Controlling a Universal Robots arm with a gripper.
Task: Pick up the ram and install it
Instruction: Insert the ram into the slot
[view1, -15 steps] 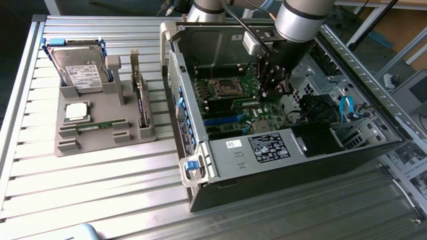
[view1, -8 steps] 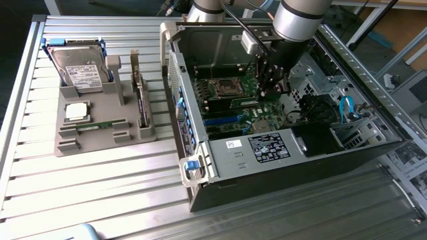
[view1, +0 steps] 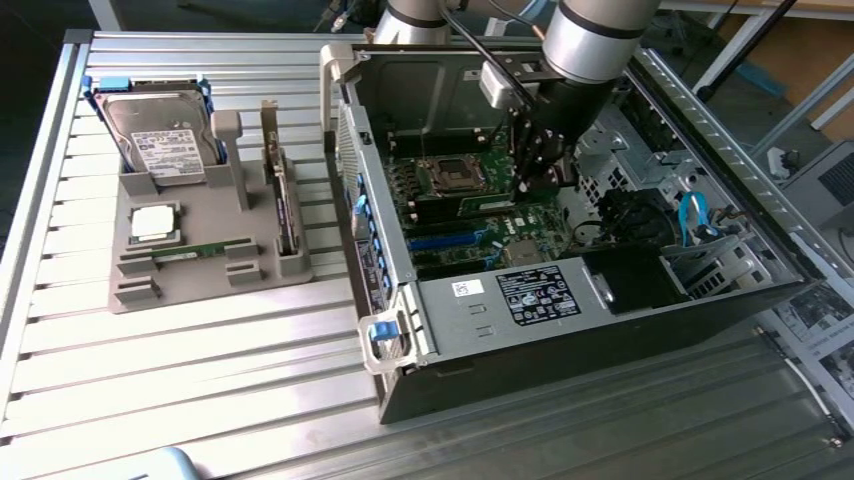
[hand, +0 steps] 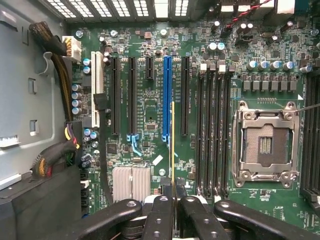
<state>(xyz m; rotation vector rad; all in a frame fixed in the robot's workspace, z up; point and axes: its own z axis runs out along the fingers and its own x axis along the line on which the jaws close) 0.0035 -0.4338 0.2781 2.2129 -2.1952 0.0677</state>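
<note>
Hand: the hand (hand: 172, 202) is reaching down into the open computer case (view1: 561, 335) and pinching the ram (hand: 172, 145) between its pressed-together fingers.
Ram position: it is hanging edge-on above the motherboard (hand: 150, 107), between the blue expansion slot (hand: 166, 95) and the black one beside it. It is apart from the bank of long black memory slots (hand: 212, 135) next to the empty processor socket (hand: 263, 145). Judged not yet seated.
Why held so: the thin edge is running parallel to the slots. Judged that a pinch on the flat faces is keeping the stick upright, so its lower edge can meet a slot squarely.
Why the case lies so: it is resting on its side with the panel off, so the board is facing up to the arm.
Fixture: a grey parts holder (view1: 187, 285) is sitting close beside the case, toward the exterior view's left. It is carrying a hard drive (view1: 158, 140) and a square processor chip (view1: 154, 222), each in its own pocket. Judged to be fixing pick-up spots.
Surface: a slatted aluminium table (view1: 200, 380) is carrying both case and holder.
Room: floor and other equipment are showing beyond the table at the exterior view's right, too unclear to name.
</note>
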